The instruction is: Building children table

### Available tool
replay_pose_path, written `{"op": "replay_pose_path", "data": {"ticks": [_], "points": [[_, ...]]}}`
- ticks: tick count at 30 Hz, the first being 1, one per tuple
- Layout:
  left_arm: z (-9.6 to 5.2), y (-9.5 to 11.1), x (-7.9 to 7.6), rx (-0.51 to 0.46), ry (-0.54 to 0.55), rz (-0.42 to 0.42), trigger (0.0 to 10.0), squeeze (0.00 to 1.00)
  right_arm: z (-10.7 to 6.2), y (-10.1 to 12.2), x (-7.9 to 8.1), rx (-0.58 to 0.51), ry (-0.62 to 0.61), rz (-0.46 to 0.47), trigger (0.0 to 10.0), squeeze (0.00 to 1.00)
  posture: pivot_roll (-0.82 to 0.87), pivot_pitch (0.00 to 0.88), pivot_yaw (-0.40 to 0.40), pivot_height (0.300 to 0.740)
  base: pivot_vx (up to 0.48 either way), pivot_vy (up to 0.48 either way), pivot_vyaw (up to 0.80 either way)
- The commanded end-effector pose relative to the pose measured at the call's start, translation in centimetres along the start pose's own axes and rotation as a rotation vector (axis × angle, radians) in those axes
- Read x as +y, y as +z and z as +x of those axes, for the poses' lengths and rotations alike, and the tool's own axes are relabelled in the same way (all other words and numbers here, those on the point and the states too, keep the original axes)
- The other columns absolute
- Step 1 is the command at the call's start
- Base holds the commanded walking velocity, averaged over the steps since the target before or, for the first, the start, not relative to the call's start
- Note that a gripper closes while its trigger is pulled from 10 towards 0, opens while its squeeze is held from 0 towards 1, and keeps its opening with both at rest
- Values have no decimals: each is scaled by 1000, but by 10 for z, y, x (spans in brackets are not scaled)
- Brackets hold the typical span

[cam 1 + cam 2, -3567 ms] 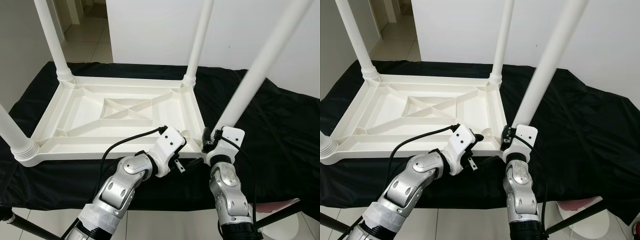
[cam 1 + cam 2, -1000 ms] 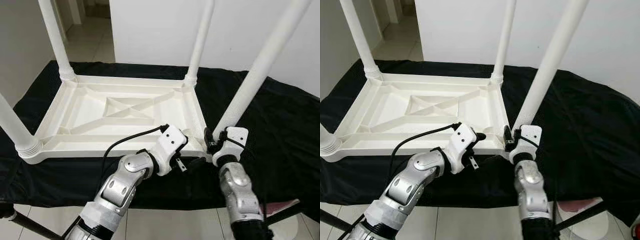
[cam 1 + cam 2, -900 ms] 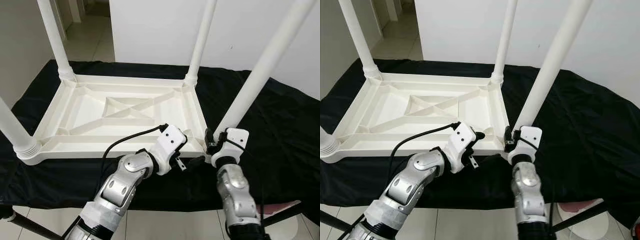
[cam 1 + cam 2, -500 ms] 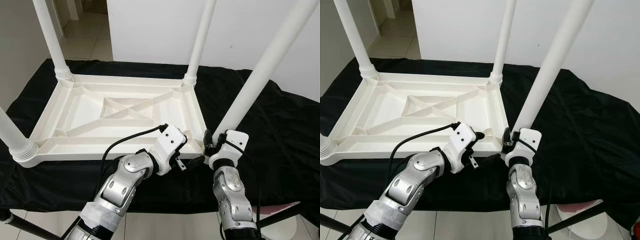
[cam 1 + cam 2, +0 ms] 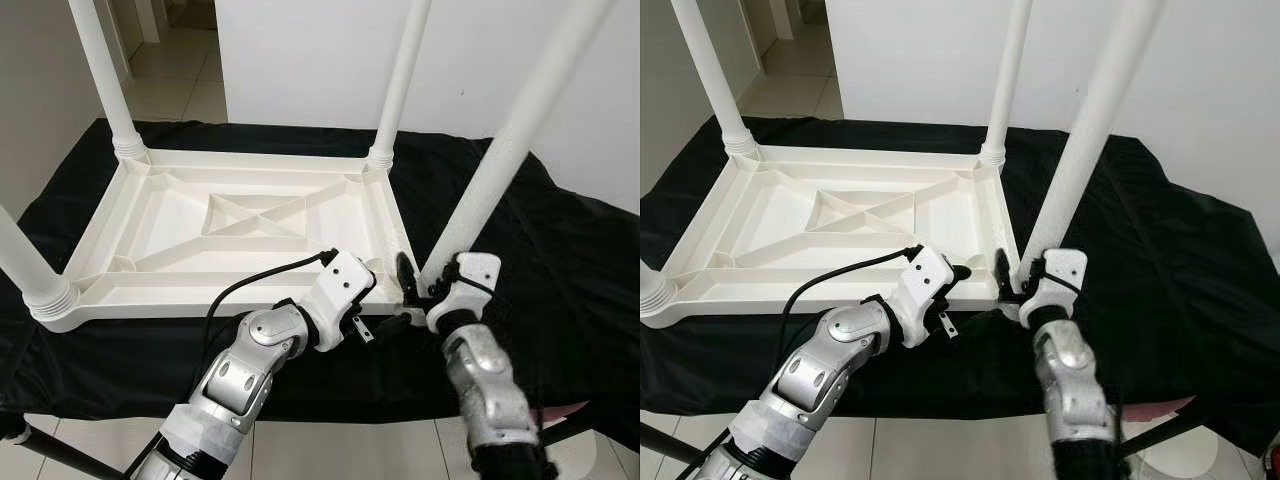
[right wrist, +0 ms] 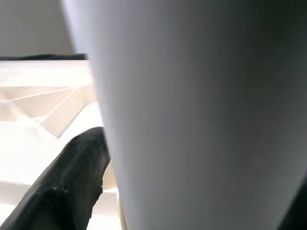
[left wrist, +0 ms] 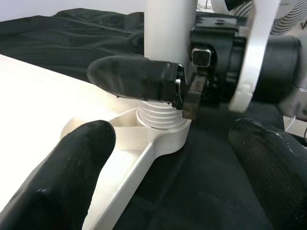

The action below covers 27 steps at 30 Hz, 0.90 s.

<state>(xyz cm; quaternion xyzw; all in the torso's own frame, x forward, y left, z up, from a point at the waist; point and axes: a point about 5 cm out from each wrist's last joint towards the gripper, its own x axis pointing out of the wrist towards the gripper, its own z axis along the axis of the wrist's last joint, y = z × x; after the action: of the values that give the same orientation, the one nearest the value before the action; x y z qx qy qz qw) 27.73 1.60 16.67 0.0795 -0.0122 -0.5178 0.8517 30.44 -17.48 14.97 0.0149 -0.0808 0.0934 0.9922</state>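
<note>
Children's table (image 5: 240,225): white plastic, lying upside down on the black cloth (image 5: 560,260) that drapes the desk; ribbed underside facing up, centre-left of the head views.
Standing legs: far-left leg (image 5: 100,70) rising from the upper-left corner; far-right leg (image 5: 400,80) at upper centre; near-left leg (image 5: 25,265) cut by the left edge of the frame; each sits in a ribbed collar.
Near-right leg (image 5: 510,140): there it is, leaning up toward the upper right of the frame; its foot meets the near-right corner socket (image 7: 160,122), threaded collar showing in the left wrist view.
Right hand (image 5: 425,287): low and right of centre, right at the base of that leg; one black finger (image 7: 134,76) wraps the near side of the pole just above the collar; the right wrist view has the white pole pressed close with a finger (image 6: 67,182) alongside; pinching the near-right leg.
Left hand (image 7: 163,158): just left of the right hand, at the table's near-right corner; its two fingers are spread wide, one over the white rim, the other over the black cloth, the corner socket between them; not gripping anything.
Left arm: silver, black cable (image 5: 250,285) looping over the table's near edge.
Floor: pale tiles (image 5: 190,90) beyond the desk at upper left; white wall (image 5: 320,60) behind.
</note>
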Motion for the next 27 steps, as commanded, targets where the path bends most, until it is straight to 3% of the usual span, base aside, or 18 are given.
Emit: {"op": "replay_pose_path", "data": {"ticks": [1, 11, 12, 13, 14, 15, 27], "points": [[0, -2, 0, 11, 13, 9, 10000, 0, 0, -5, -2, 22, 41, -12, 10000, 0, 30, 45, -31, 740, 0, 0, 0], [-2, -5, -3, 31, -6, 12, 10000, 0, 5, -12, -8, 75, 248, -107, 10000, 0, 33, 52, -26, 740, 0, 0, 0], [-2, -6, -4, 39, -19, 16, 10000, 0, 6, -14, -9, 90, 289, -122, 6235, 0, 37, 54, -26, 740, 0, 0, 0], [-2, -6, -6, 44, -27, 20, 10000, 0, 7, -16, -11, 99, 315, -130, 3255, 0, 37, 54, -26, 740, 0, 0, 0], [-2, -6, -6, 44, -27, 20, 10000, 0, 7, -16, -11, 99, 315, -130, 3255, 0, 37, 54, -26, 740, 0, 0, 0], [-2, -7, -7, 52, -36, 25, 10000, 0, 8, -18, -13, 111, 333, -135, 0, 0, 42, 53, -25, 740, 0, 0, 0], [-2, -8, -4, 63, -12, 34, 10000, 0, 5, -29, -18, 154, 362, -133, 0, 0, 38, 52, -35, 740, 0, 0, 0]]}}
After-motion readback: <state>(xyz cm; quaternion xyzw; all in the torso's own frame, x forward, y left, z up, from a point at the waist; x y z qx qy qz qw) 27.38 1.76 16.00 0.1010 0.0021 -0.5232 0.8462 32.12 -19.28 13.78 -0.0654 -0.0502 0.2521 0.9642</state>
